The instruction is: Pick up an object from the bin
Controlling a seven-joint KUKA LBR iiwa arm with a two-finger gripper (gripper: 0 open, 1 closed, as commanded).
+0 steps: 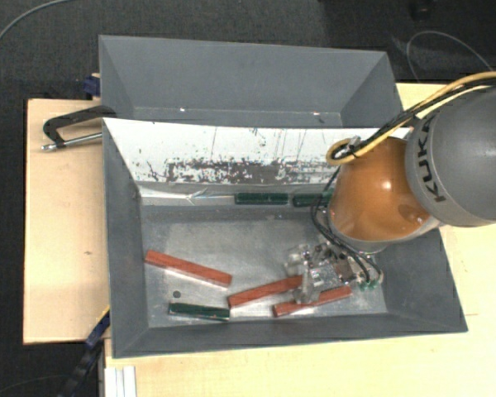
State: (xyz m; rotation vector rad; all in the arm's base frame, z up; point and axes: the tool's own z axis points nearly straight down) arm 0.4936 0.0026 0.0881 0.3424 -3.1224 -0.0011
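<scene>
My gripper [312, 276] is low in the bin's front right part, right above two red-brown sticks. One red-brown stick [263, 293] lies slanted with its right end under the fingers. A second red-brown stick [310, 301] lies just in front of it, under the gripper's body. I cannot tell whether the fingers are closed on either stick.
Another red-brown stick [188, 269] lies at the front left. In front of it, near the front wall, is a dark green stick [198, 311]. Two dark green sticks [263, 197] lie along the back wall. The arm's orange cover hangs over the right side.
</scene>
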